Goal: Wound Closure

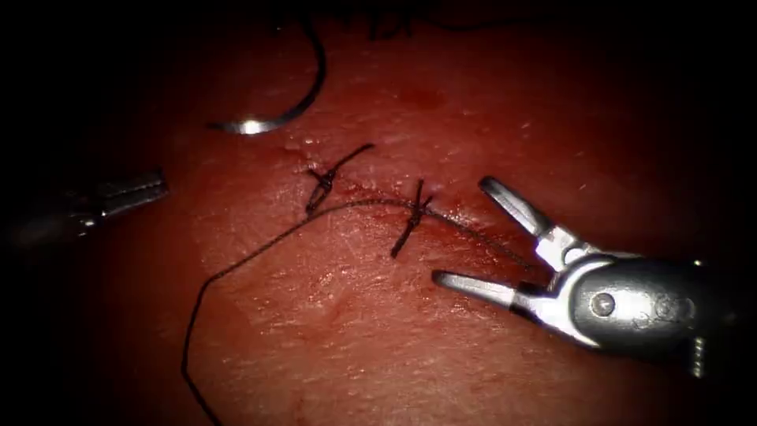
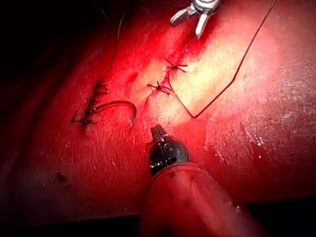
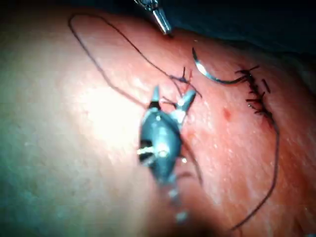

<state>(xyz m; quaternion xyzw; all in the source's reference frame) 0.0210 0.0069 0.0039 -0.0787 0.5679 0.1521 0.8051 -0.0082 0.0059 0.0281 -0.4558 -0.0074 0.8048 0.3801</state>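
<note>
From the endoscope, the right pincer stands wide open and empty just right of the cut, straddling the thread beyond the two knotted stitches. The needle lies free on the tissue, well up and left, not in it. The left pincer sits far left, seemingly closed and holding nothing. Any grasp would want the thread squarely between the blades, clear of the knots. The left wrist view has its shaft angled low, pincer beside the thread's bend. The right wrist view shows its pincer splayed over the stitches.
</note>
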